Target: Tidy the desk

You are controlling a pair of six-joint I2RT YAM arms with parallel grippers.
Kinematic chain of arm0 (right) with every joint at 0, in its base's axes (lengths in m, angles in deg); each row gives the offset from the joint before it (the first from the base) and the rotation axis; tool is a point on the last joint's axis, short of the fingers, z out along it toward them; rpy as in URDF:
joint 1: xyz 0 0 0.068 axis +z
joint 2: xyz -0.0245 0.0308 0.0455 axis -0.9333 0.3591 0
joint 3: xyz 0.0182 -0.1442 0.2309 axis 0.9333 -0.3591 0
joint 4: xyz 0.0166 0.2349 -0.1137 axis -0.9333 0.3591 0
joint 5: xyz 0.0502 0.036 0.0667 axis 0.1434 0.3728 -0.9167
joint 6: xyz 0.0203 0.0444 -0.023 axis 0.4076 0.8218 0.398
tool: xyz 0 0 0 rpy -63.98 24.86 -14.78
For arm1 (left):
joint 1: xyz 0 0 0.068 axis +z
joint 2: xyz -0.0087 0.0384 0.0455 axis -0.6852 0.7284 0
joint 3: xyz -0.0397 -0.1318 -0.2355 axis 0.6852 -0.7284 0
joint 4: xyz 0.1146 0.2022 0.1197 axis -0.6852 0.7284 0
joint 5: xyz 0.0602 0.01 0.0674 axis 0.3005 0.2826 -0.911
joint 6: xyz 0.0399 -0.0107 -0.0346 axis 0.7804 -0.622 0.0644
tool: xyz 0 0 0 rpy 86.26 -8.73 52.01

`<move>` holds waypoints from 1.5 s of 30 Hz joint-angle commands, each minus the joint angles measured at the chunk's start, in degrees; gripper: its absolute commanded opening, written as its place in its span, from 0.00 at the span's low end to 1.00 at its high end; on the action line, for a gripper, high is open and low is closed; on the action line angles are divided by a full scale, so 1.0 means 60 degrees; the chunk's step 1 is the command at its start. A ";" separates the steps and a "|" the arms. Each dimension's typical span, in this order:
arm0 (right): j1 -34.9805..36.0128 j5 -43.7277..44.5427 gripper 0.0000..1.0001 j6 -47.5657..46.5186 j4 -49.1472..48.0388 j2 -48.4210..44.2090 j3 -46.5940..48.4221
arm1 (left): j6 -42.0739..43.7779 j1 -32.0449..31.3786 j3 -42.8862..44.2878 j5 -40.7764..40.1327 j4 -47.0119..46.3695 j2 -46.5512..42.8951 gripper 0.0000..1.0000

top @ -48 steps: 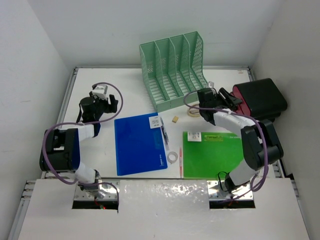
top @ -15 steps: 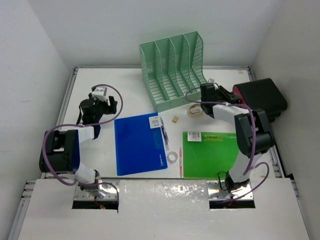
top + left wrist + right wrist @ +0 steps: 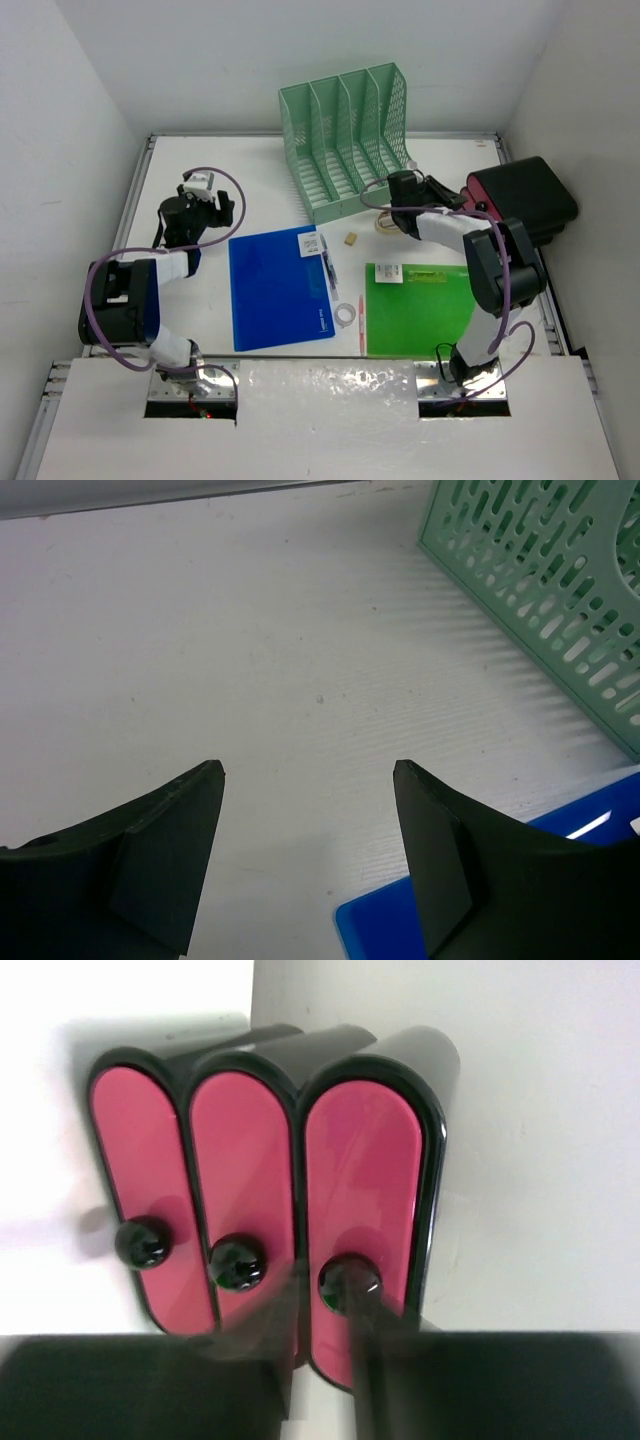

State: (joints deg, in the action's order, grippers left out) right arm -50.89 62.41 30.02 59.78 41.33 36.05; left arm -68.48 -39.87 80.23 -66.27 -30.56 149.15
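your right gripper (image 3: 452,194) sits at the front of the black drawer box (image 3: 530,200), right of the green rack (image 3: 350,140). your left gripper (image 3: 205,200) hangs over the desk's (image 3: 260,170) left side. a tape roll (image 3: 345,313) lies between the blue folder (image 3: 275,290) and the green folder (image 3: 420,310).

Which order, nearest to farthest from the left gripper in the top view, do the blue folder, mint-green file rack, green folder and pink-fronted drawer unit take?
From the left gripper:
1. blue folder, just to its right
2. mint-green file rack, far centre
3. green folder, near right
4. pink-fronted drawer unit, right edge
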 commanded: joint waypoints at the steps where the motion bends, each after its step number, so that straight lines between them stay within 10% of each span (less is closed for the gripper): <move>1: 0.0183 0.0384 0.30 0.0252 0.0045 -0.0280 0.0122 | 0.0084 0.0052 0.0246 0.0180 -0.0279 -0.0050 0.67; 4: 0.0095 0.0296 0.43 0.0121 -0.0203 -0.0764 -0.0230 | 0.0099 0.0052 0.0260 0.0180 -0.0279 -0.0050 0.67; 20: -0.0681 -0.0085 0.42 0.0326 0.0090 -0.0648 -0.0333 | 0.0143 0.0052 0.0305 0.0268 -0.0221 -0.0007 0.66; 35: -0.0828 -0.0290 0.01 0.0633 0.0352 -0.0501 -0.0143 | 0.0172 0.0067 0.0465 0.0311 -0.0045 0.0096 0.65; 45: 0.0328 -0.0041 0.00 0.1350 0.1024 -0.0954 -0.0216 | 0.0172 0.0052 0.0524 0.0297 0.0014 0.0140 0.65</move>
State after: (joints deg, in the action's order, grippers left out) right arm -51.74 62.67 34.44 63.84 37.83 34.23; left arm -67.80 -39.87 81.26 -65.27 -29.22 149.65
